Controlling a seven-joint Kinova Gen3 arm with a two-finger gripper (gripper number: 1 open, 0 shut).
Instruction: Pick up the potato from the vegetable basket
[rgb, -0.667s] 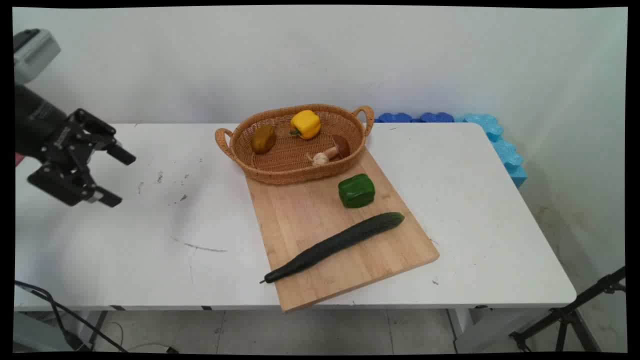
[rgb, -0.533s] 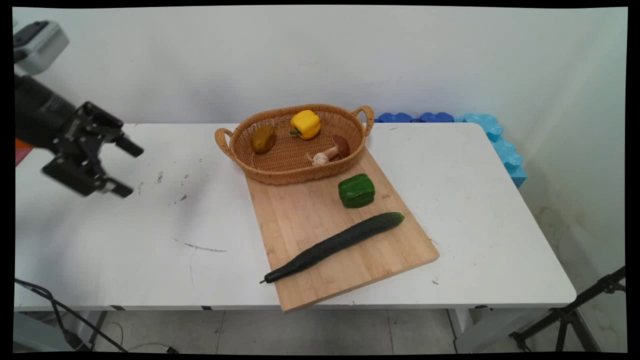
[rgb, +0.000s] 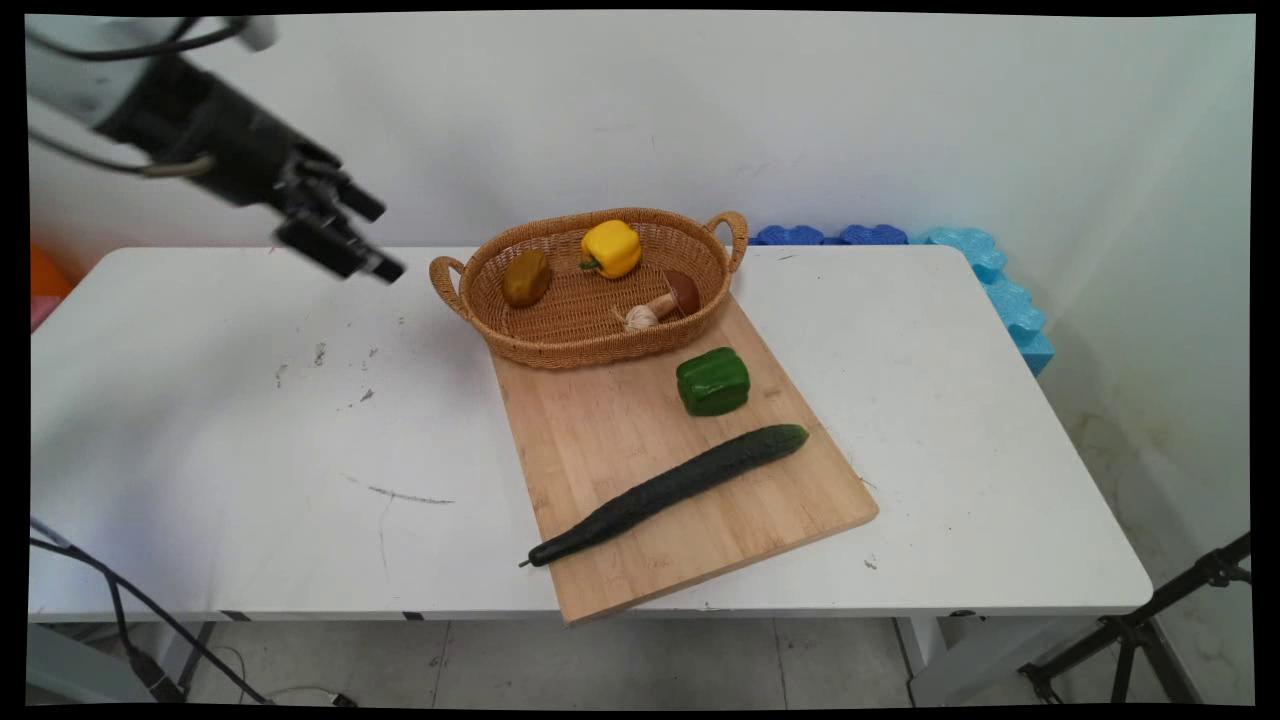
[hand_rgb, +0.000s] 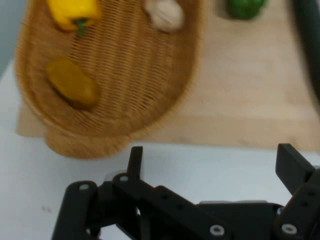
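My black gripper hangs open and empty above the table's back left, just left of the wicker basket and its near handle. In the hand view the gripper has its fingers wide apart, with the basket ahead of them. Inside the basket lie a yellow pepper, a brownish potato and a mushroom. The hand view shows the yellow pepper, the potato and the mushroom too.
A wooden cutting board lies in front of the basket with a green pepper and a long dark cucumber on it. Blue foam blocks sit past the table's back right corner. A tripod leg stands at lower right.
The gripper has swung right, from over the table's left edge to just beside the basket's left handle. Nothing on the table has moved.
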